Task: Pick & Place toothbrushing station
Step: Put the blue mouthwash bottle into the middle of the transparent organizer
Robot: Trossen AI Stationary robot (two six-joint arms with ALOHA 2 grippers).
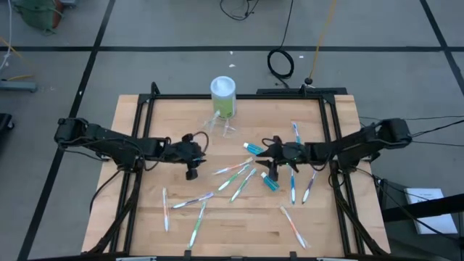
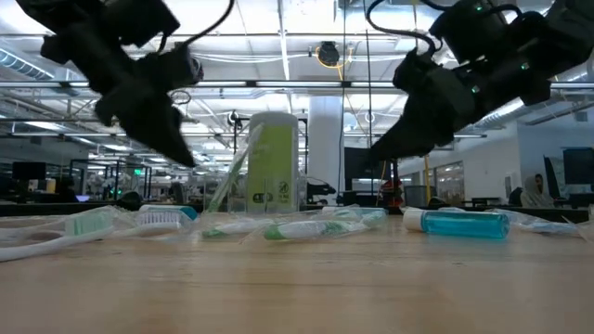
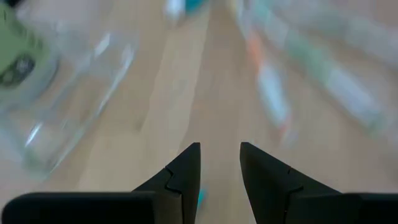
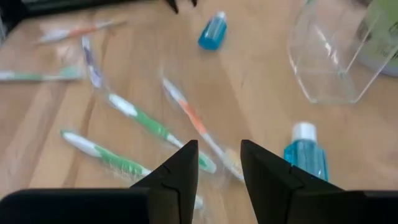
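The toothbrushing station, a clear plastic holder [image 1: 221, 126], lies on the wooden table just in front of the green canister with the white lid [image 1: 223, 96]. It also shows in the left wrist view [image 3: 68, 106] and the right wrist view [image 4: 328, 57]. My left gripper [image 1: 204, 148] hovers open above the table, to the holder's near left, with nothing between its fingers [image 3: 220, 155]. My right gripper [image 1: 260, 151] hovers open to the holder's near right, above wrapped toothbrushes, also with nothing between its fingers [image 4: 219, 152].
Several wrapped toothbrushes [image 1: 233, 172] lie scattered over the table's middle and near half. One small blue bottle [image 1: 254, 147] lies by my right gripper, another [image 1: 270, 181] nearer the front. A black frame [image 1: 239, 96] runs around the table.
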